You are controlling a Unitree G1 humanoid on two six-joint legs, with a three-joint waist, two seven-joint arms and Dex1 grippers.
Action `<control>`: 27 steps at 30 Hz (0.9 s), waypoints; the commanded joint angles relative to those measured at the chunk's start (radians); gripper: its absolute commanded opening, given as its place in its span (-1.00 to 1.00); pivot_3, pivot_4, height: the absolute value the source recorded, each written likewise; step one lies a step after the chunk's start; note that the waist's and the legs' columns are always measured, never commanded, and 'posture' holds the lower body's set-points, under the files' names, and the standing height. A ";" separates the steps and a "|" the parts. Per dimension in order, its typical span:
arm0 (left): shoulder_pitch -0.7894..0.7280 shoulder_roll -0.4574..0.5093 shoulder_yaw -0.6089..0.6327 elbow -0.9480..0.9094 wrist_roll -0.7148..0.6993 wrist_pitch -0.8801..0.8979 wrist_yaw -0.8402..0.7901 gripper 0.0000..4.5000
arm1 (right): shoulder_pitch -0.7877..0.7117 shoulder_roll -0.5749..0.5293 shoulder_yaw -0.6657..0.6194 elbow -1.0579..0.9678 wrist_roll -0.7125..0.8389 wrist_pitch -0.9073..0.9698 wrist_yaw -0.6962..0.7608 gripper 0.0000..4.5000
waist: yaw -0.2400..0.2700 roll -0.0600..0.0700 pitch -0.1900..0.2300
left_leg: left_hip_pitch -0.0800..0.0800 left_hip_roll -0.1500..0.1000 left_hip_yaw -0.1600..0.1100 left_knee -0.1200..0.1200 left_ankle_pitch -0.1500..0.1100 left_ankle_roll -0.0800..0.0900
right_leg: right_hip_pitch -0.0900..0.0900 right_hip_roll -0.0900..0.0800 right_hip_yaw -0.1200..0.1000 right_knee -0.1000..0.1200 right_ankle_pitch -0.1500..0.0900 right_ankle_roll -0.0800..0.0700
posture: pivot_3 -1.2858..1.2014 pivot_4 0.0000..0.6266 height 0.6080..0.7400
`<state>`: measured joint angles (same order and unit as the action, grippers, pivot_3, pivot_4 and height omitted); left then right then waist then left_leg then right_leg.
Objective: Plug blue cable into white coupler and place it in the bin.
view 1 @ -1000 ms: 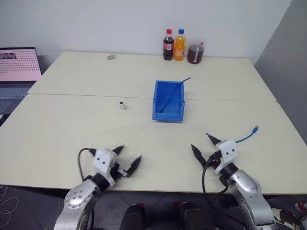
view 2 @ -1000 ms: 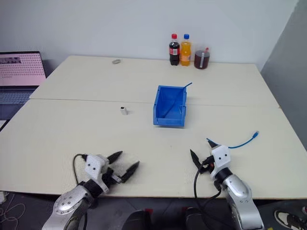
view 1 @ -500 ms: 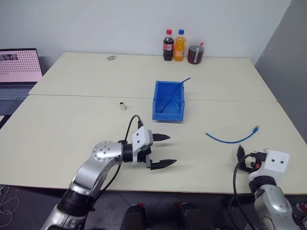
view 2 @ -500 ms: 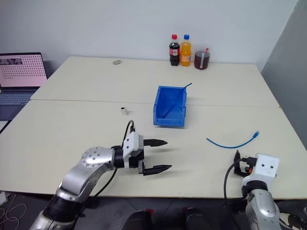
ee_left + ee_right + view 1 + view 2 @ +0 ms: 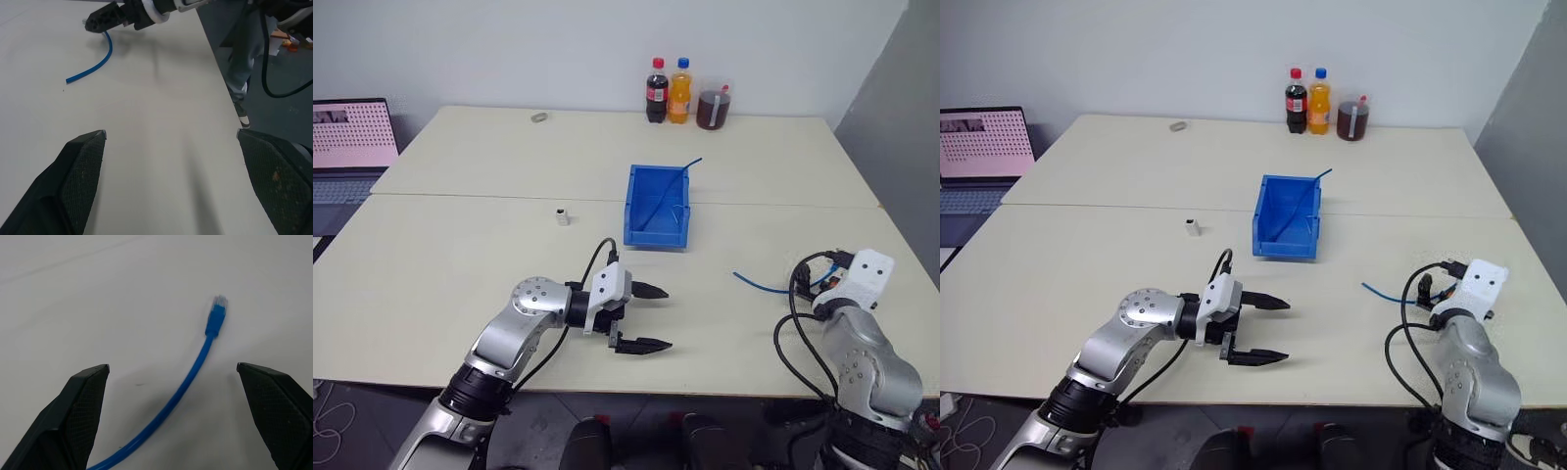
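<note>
Pale counter (image 5: pixel 460 264) carries the white coupler (image 5: pixel 563 216) far left, the bin (image 5: pixel 657 206) mid; left tool (image 5: pixel 643 317), fingers spread, is empty; the blue cable (image 5: pixel 781 286) lies crosswise right of it, its plug end just ahead of the right tool (image 5: pixel 171 421), also spread and clearly nearer

The white coupler (image 5: pixel 563 215) lies left of the bin (image 5: pixel 635 208), apart.

Even, bright overhead light; soft shadows under the table (image 5: pixel 460 264) items; wrist views slightly soft, no glare.
</note>
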<state>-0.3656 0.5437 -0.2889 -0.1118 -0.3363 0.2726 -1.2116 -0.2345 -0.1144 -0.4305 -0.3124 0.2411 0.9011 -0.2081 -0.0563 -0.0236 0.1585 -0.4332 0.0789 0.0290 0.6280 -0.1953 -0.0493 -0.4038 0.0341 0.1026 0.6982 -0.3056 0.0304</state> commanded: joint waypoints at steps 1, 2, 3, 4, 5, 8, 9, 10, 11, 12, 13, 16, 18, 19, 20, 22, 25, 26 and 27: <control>-0.005 -0.006 0.003 -0.023 0.002 -0.023 -0.002 1.00 | -0.076 -0.029 0.004 0.091 -0.037 -0.037 -0.022 0.90 | -0.001 0.000 0.000 | 0.000 0.000 0.000 0.000 0.000 0.000 | 0.000 0.000 0.000 0.000 0.000 0.000 | 0.03 -0.52 1.00; -0.005 -0.005 0.003 -0.022 0.004 -0.026 -0.002 1.00 | -0.086 -0.028 0.013 0.103 -0.040 -0.042 -0.019 0.81 | -0.001 0.000 0.000 | 0.000 0.000 0.000 0.000 0.000 0.000 | 0.000 0.000 0.000 0.000 0.000 0.000 | 0.03 -0.52 1.00; -0.005 -0.004 0.004 -0.022 0.006 -0.027 -0.002 1.00 | -0.094 -0.023 0.017 0.112 -0.041 -0.045 -0.020 0.78 | -0.001 0.000 0.000 | 0.000 0.000 0.000 0.000 0.000 0.000 | 0.000 0.000 0.000 0.000 0.000 0.000 | 0.03 -0.52 1.00; -0.004 -0.004 0.005 -0.022 0.007 -0.029 -0.003 1.00 | -0.100 -0.018 0.018 0.118 -0.041 -0.047 -0.022 0.69 | -0.002 0.000 0.000 | 0.000 0.000 0.000 0.000 0.000 0.000 | 0.000 0.000 0.000 0.000 0.000 0.000 | 0.03 -0.52 1.00; -0.004 -0.003 0.005 -0.022 0.007 -0.029 -0.003 1.00 | -0.105 -0.012 0.016 0.125 -0.039 -0.050 -0.026 0.55 | -0.002 0.000 0.000 | 0.000 0.000 -0.001 0.000 0.000 0.000 | 0.000 0.001 -0.001 0.000 0.000 0.000 | 0.03 -0.52 1.00; 0.001 0.001 0.005 -0.022 0.010 -0.036 -0.004 1.00 | -0.117 0.004 0.009 0.140 -0.038 -0.064 -0.043 0.25 | -0.001 0.000 0.000 | 0.000 0.000 0.000 0.000 0.000 0.000 | 0.000 0.001 -0.001 0.000 0.000 0.000 | 0.03 -0.52 1.00; 0.002 0.002 0.005 -0.022 0.011 -0.037 -0.004 1.00 | -0.120 0.007 0.006 0.144 -0.040 -0.069 -0.048 0.16 | -0.001 0.000 0.000 | 0.000 0.000 0.000 0.000 0.000 0.000 | 0.000 0.001 0.000 0.000 0.000 0.000 | 0.03 -0.52 1.00; 0.002 0.002 0.005 -0.022 0.011 -0.038 -0.004 1.00 | -0.123 0.008 0.004 0.147 -0.040 -0.073 -0.051 0.01 | -0.001 0.000 0.000 | 0.000 0.000 0.000 0.000 0.000 0.000 | 0.000 0.000 0.000 0.000 0.000 0.000 | 0.03 -0.52 1.00; 0.002 0.002 0.007 -0.021 0.012 -0.039 -0.001 1.00 | -0.126 0.008 0.003 0.149 -0.041 -0.078 -0.056 -0.10 | -0.001 0.000 0.000 | 0.000 0.000 0.000 0.000 0.000 0.000 | 0.000 0.000 0.000 0.000 0.000 0.000 | 0.03 -0.52 1.00; 0.001 0.001 0.008 -0.020 0.013 -0.041 0.002 1.00 | -0.129 0.009 -0.001 0.150 -0.040 -0.083 -0.061 -0.21 | -0.001 0.000 0.000 | 0.000 0.000 0.000 0.000 0.000 0.000 | 0.000 0.000 0.000 0.000 0.000 0.000 | 0.03 -0.52 1.00; -0.001 -0.001 0.011 -0.020 0.012 -0.038 0.005 1.00 | -0.133 0.009 -0.006 0.151 -0.038 -0.087 -0.068 -0.34 | -0.001 0.000 0.000 | 0.000 0.000 0.000 0.000 0.000 0.000 | 0.000 0.000 0.000 0.000 0.000 0.000 | 0.03 -0.52 1.00; -0.006 -0.007 0.021 -0.019 0.007 -0.028 0.018 1.00 | -0.144 0.013 -0.028 0.150 -0.023 -0.087 -0.082 -0.64 | -0.001 0.000 0.000 | 0.000 0.000 0.000 0.000 0.000 0.000 | 0.000 0.000 0.000 0.000 0.000 0.000 | 0.03 -0.52 1.00; -0.014 -0.021 0.032 -0.014 0.007 -0.010 0.053 1.00 | -0.149 0.008 -0.042 0.140 -0.012 -0.071 -0.080 -0.80 | -0.001 0.000 0.000 | 0.000 0.000 0.000 0.000 0.000 0.000 | 0.000 0.000 0.000 0.000 0.000 0.000 | 0.03 -0.52 1.00; -0.019 -0.027 0.037 -0.012 0.006 0.000 0.069 1.00 | -0.150 0.002 -0.048 0.131 -0.006 -0.059 -0.078 -0.89 | -0.001 0.000 0.000 | 0.000 0.000 0.000 0.000 0.000 0.000 | 0.000 0.000 0.000 0.000 0.000 0.000 | 0.03 -0.52 1.00; -0.025 -0.034 0.042 -0.010 0.003 0.010 0.085 1.00 | -0.150 -0.003 -0.052 0.123 -0.001 -0.046 -0.073 -0.97 | -0.001 0.000 0.000 | 0.000 0.000 0.000 0.000 0.000 0.000 | 0.000 0.000 0.000 0.000 0.000 0.000 | 0.03 -0.52 1.00; -0.033 -0.046 0.050 -0.010 -0.002 0.031 0.109 1.00 | -0.148 -0.010 -0.061 0.107 0.011 -0.019 -0.065 -0.97 | -0.001 0.000 0.000 | 0.000 0.000 0.000 0.000 0.000 0.000 | 0.000 0.000 0.000 0.000 0.000 0.000 | 0.03 -0.52 1.00; -0.048 -0.059 0.057 -0.011 -0.008 0.058 0.130 1.00 | -0.139 -0.024 -0.058 0.083 0.019 0.012 -0.048 -0.97 | -0.001 0.001 0.000 | 0.000 0.000 0.000 0.000 0.000 0.000 | 0.000 0.000 0.000 0.000 0.000 0.000 | 0.03 -0.52 1.00; -0.052 -0.062 0.059 -0.010 -0.012 0.065 0.135 1.00 | -0.136 -0.026 -0.058 0.076 0.022 0.020 -0.044 -0.97 | -0.001 0.001 0.000 | 0.000 0.000 0.000 0.000 0.000 0.000 | 0.000 0.000 0.000 0.000 0.000 0.000 | 0.03 -0.52 1.00; -0.058 -0.067 0.063 -0.008 -0.015 0.076 0.146 1.00 | -0.133 -0.027 -0.060 0.069 0.025 0.027 -0.042 -0.97 | -0.001 0.001 0.000 | 0.000 0.000 0.000 0.000 0.000 0.000 | 0.000 0.000 0.000 0.000 0.000 0.000 | 0.03 -0.52 1.00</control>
<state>-0.4011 0.4869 -0.2548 -0.1078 -0.3302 0.3322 -1.0853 -0.3659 -0.1237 -0.4834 -0.1873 0.2559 0.9156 -0.2606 -0.0573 -0.0229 0.1587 -0.4333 0.0792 0.0287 0.6275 -0.1953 -0.0492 -0.4042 0.0345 0.1025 0.6984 -0.3057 0.0305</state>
